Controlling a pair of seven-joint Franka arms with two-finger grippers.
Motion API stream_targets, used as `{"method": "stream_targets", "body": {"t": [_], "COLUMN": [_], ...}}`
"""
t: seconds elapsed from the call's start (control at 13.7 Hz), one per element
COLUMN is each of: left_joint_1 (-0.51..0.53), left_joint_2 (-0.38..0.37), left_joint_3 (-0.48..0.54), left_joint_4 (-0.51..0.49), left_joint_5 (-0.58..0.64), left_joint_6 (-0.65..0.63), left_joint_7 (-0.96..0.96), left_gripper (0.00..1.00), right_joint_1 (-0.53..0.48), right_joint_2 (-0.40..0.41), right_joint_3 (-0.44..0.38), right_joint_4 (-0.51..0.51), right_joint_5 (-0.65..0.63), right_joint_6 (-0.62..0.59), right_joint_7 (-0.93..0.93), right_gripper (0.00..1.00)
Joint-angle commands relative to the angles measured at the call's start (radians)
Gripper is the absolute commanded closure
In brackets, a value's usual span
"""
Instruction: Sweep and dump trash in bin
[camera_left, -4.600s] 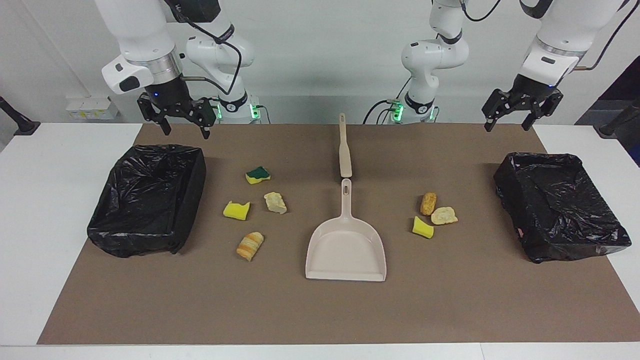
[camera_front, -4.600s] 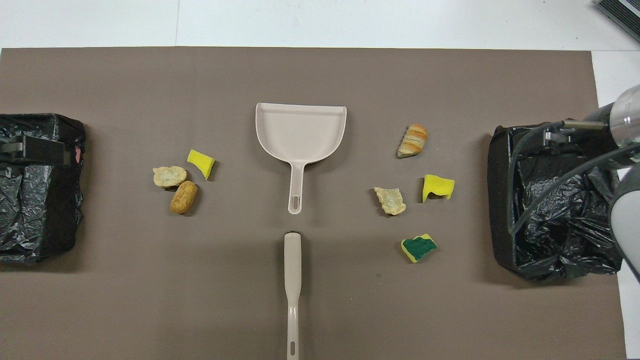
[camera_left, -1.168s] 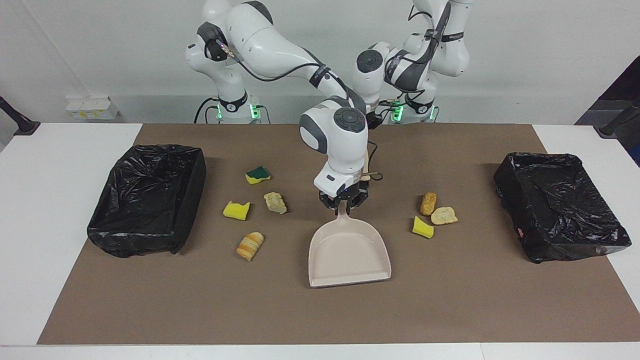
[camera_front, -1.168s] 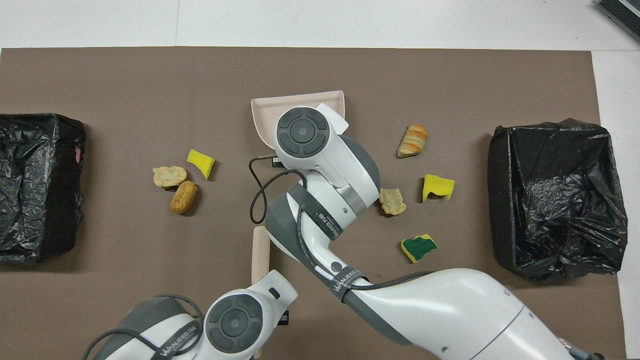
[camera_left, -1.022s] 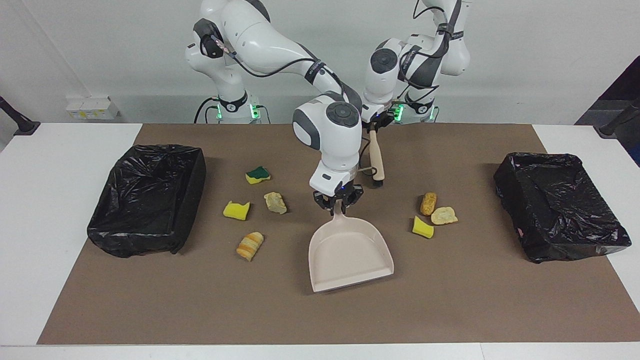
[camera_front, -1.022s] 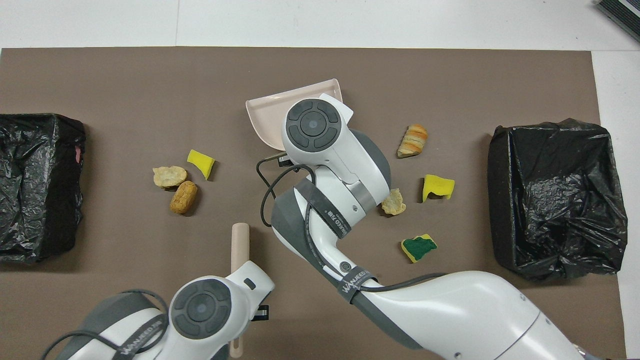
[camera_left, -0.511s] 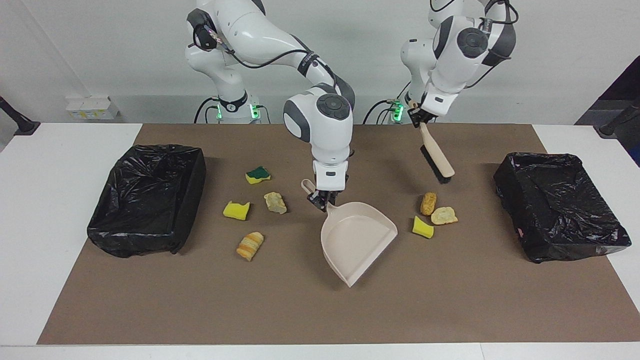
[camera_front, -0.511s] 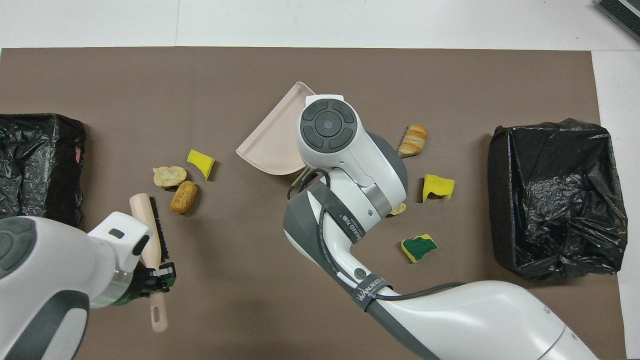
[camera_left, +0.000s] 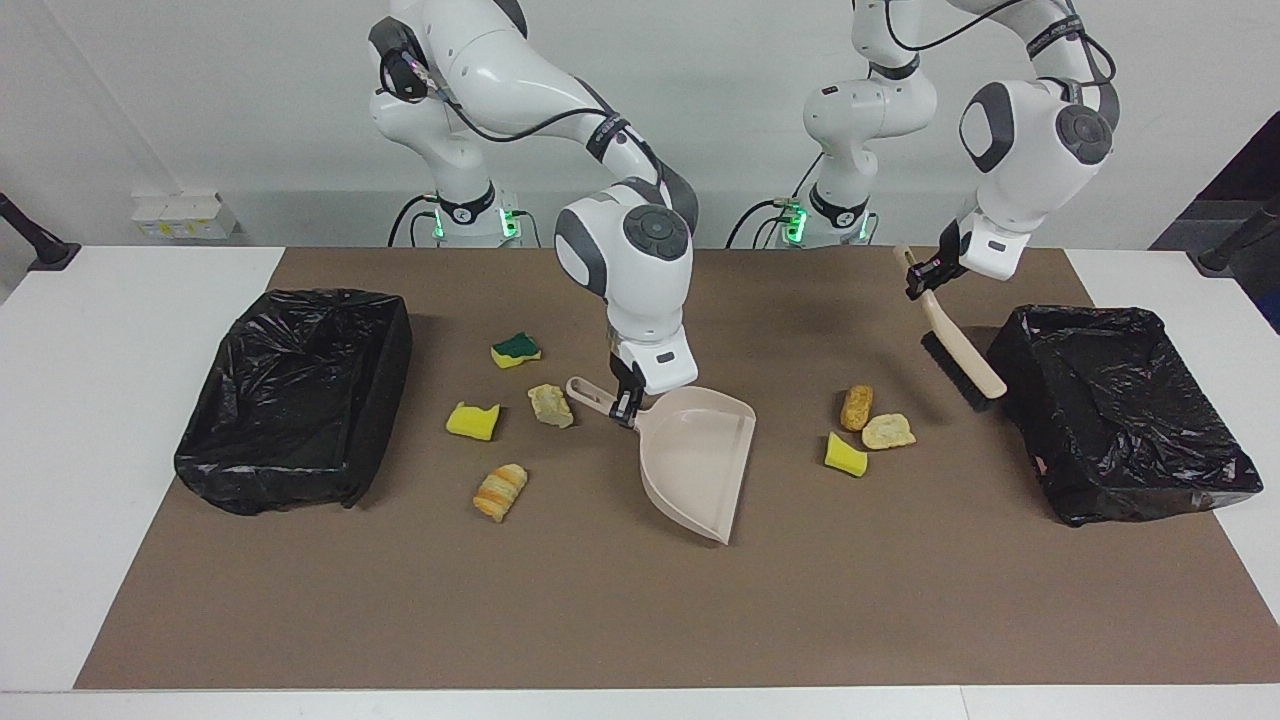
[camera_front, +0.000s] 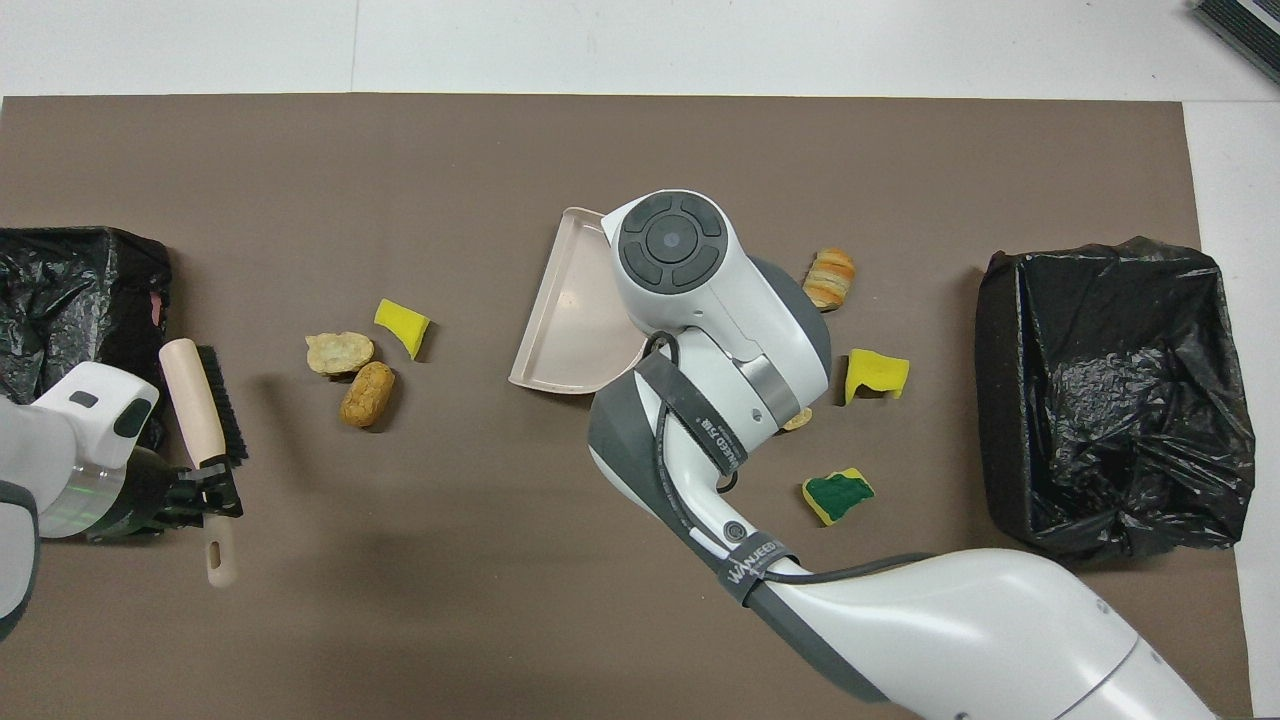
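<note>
Beige dustpan (camera_left: 695, 460), black-bristled beige brush (camera_left: 960, 345), yellow sponge scraps (camera_left: 472, 421), brown mat (camera_left: 640, 620), black bin liners (camera_left: 295, 395)

Two glossy white arms (camera_left: 640, 250), grey joint caps, black cables, green-lit bases, black grippers.

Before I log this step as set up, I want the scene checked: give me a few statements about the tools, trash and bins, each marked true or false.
1. The right pincer holds the dustpan by its handle. True.
2. The left pincer holds the brush, raised beside the bin at the left arm's end. True.
3. Some scraps already lie in the dustpan. False: its tray is bare.
4. The green-topped sponge piece lies with the three scraps toward the left arm's end. False: it lies toward the right arm's end, with three other scraps.
5. The bin at the right arm's end has tipped over. False: it sits flat, opening up.
</note>
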Motion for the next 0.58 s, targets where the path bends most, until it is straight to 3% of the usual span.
{"method": "stream_targets", "body": {"t": [0.0,0.51], "left_joint_1": [-0.097,-0.208], "left_joint_2": [0.064,0.123], "left_joint_3": [-0.017,-0.02], "left_joint_4": [-0.009,-0.026], "left_joint_5": [0.017,0.004], "left_joint_6": [0.045,0.174], "left_joint_7": [-0.006,-0.024], "left_gripper": [1.0,1.0], "right_joint_1": [-0.011,-0.019], "right_joint_2": [0.016,0.016], "right_joint_3": [0.014,0.016], "right_joint_4": [-0.009,-0.012], "right_joint_5": [-0.056,-0.051], "right_joint_6": [0.027,0.07], "right_joint_7": [-0.12,-0.205], "right_gripper": [1.0,1.0]}}
